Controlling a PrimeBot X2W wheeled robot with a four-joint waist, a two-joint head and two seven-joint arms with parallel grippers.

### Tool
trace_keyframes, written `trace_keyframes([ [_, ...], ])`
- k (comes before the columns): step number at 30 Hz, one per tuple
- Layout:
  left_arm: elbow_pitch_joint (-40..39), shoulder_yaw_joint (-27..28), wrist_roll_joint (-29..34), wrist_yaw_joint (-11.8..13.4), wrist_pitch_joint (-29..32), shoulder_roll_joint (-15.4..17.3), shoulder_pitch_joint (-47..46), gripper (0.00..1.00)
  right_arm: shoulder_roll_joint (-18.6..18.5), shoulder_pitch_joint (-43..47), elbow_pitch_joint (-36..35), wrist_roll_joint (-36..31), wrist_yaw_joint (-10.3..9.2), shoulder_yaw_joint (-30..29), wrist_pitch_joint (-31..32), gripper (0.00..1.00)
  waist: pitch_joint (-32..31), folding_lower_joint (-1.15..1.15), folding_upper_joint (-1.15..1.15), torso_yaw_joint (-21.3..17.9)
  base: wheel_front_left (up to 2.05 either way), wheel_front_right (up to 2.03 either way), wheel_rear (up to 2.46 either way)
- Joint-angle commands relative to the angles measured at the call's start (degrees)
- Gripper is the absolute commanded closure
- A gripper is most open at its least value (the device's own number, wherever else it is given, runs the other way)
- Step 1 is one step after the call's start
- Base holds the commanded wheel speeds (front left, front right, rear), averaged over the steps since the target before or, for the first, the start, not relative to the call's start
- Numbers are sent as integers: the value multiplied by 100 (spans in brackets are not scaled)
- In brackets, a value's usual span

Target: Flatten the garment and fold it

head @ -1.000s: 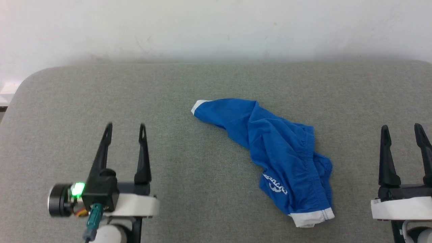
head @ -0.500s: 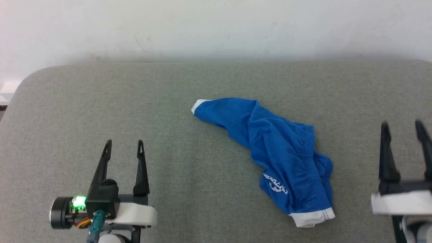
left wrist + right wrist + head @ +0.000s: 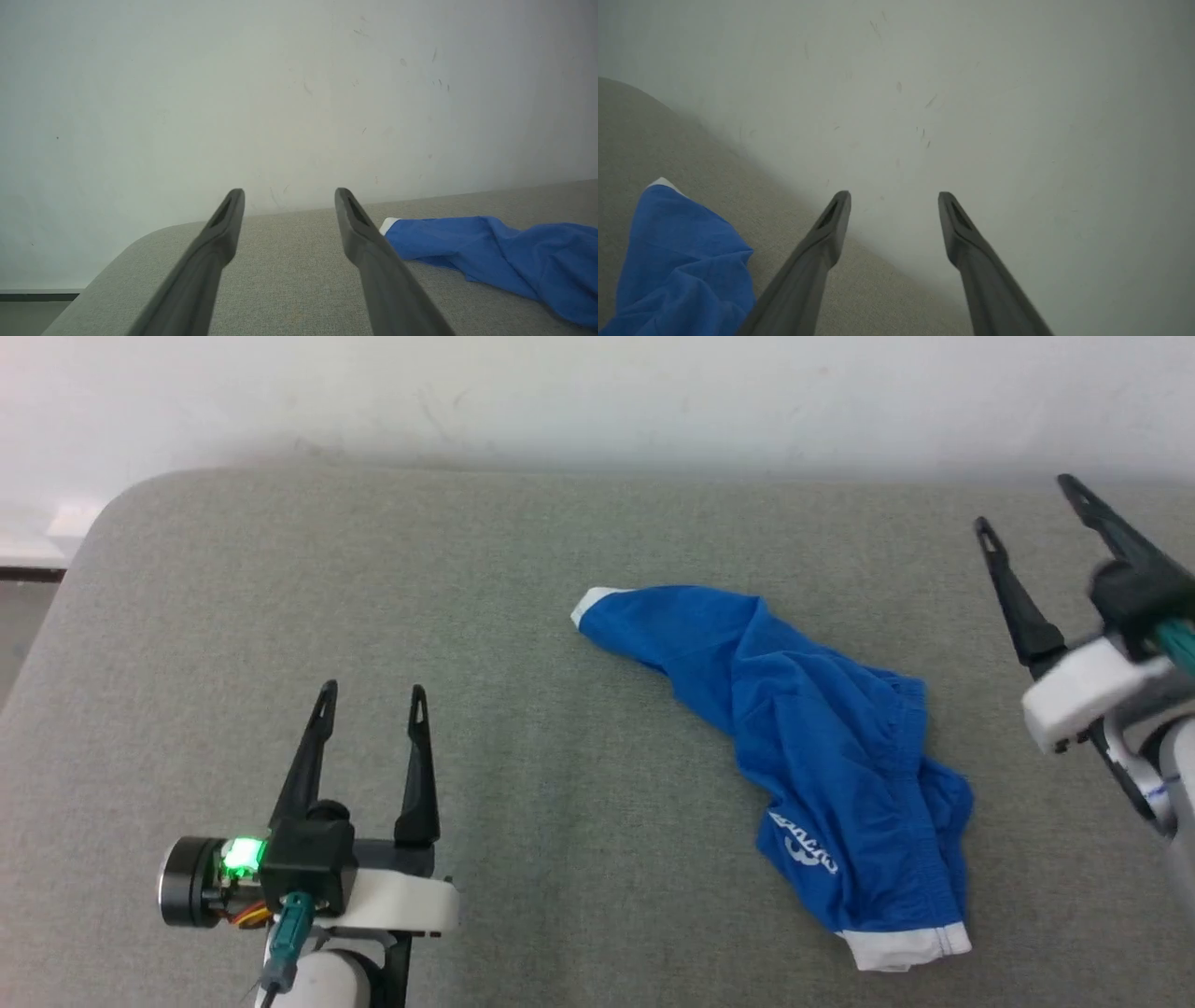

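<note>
Two dark long-fingered grippers, the left gripper (image 3: 372, 689) and the right gripper (image 3: 1022, 502), have their fingers spread apart and grasp nothing. The crumpled royal-blue shorts with white hem bands (image 3: 822, 747) lie between them on the grey cloth-covered table (image 3: 467, 616), touching neither.

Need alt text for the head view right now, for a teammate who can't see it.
Crumpled royal-blue shorts with white hem bands lie untouched on a grey fabric table, right of centre. The left gripper sits at lower left and the right gripper tilts at the upper right, both with jaws open and empty.
</note>
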Motion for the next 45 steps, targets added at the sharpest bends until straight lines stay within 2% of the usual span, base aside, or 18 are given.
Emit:
trace_keyframes([
  [1, -30, -5, -13, -50, -27, -31, -103, 0, -364, -421, 266, 360, -12, 569, 588, 0, 218, -1, 0, 229, 0, 0, 0],
  [8, -69, 14, -55, -67, -27, -163, -224, 0, -1669, -1679, 527, 2602, -12, 3044, 3229, 0, 668, -1, 0, 515, 0, 0, 0],
  [12, -36, -6, -74, -87, -27, -256, -351, 0, -2047, -2350, 587, 3646, -12, 3976, 4240, 0, 927, -1, 0, 642, 0, 0, 0],
  [16, -9, -55, -69, -95, -27, -334, -507, 0, -2120, -2801, 872, 4171, -12, 4696, 4670, 0, 1151, -1, 0, 759, 0, 0, 0],
  [21, 49, -114, -53, -82, -27, -393, -648, 0, -2139, -2866, 1129, 4506, -12, 5810, 4951, 0, 1268, -1, 0, 852, 0, 0, 0],
  [23, 58, -109, -44, -61, -27, -405, -654, 0, -2145, -2847, 1207, 4689, -12, 6106, 4931, 0, 1276, -1, 0, 837, 0, 0, 0],
  [26, 100, -71, -31, -43, -27, -412, -625, 0, -2124, -2918, 1298, 4898, -12, 6239, 4578, 0, 1226, -1, 0, 761, 0, 0, 0],
  [27, 117, -48, -24, -37, -27, -408, -609, 0, -2135, -3009, 1306, 4862, -12, 6258, 4366, 100, 1196, -1, 0, 714, 0, 0, 0],
  [32, 177, -7, 7, -51, -27, -384, -534, 0, -2417, -3514, 1416, 4756, -12, 6041, 3186, 100, 980, -1, 0, 528, 0, 0, 0],
  [35, 182, 7, 17, -51, -27, -375, -475, 0, -2702, -3637, 1425, 4870, -12, 5772, 2764, 100, 847, -1, 0, 420, 0, 0, 0],
  [36, 182, 7, 17, -51, -27, -375, -475, 0, -2702, -3637, 1425, 4870, -12, 5772, 2764, 100, 847, -1, 0, 420, 0, 0, 0],
  [40, 165, 1, 36, -51, -27, -362, -409, 0, -3219, -3529, 1617, 5017, -12, 5490, 2597, 100, 772, -1, 0, 313, 0, 0, 0],
  [45, 154, -59, 75, -60, -27, -342, -418, 0, -3585, -2986, 2243, 5264, -12, 5342, 2757, 100, 832, -1, 0, 232, 0, 0, 0],
])
